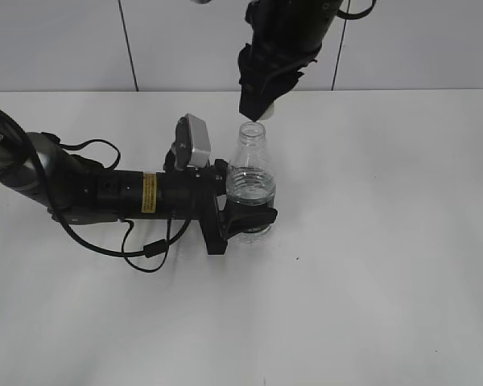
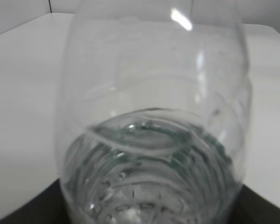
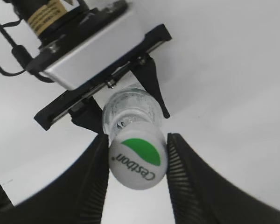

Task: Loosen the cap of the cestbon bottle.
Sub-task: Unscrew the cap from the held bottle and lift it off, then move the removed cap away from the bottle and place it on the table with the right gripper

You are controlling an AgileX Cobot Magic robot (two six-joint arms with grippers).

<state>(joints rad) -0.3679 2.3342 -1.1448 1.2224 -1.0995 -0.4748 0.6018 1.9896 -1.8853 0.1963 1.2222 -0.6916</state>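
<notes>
The clear cestbon bottle [image 1: 249, 173] stands upright on the white table, partly filled with water. My left gripper [image 1: 249, 201] reaches in from the left and is shut on the bottle's lower body. In the left wrist view the bottle [image 2: 154, 116] fills the frame, with dark fingers [image 2: 266, 212] at the bottom corners. My right gripper [image 1: 258, 111] comes down from above and is shut on the white cap [image 3: 138, 161] with the green leaf logo. The cap [image 1: 262, 116] sits just above the bottle's neck [image 1: 251, 130], and the mouth looks open beneath it.
The left arm [image 1: 121, 193] and its loose black cable [image 1: 149, 249] lie across the table's left half. A tiled wall [image 1: 427, 40] runs along the back. The bare white tabletop [image 1: 386, 241] extends right of and in front of the bottle.
</notes>
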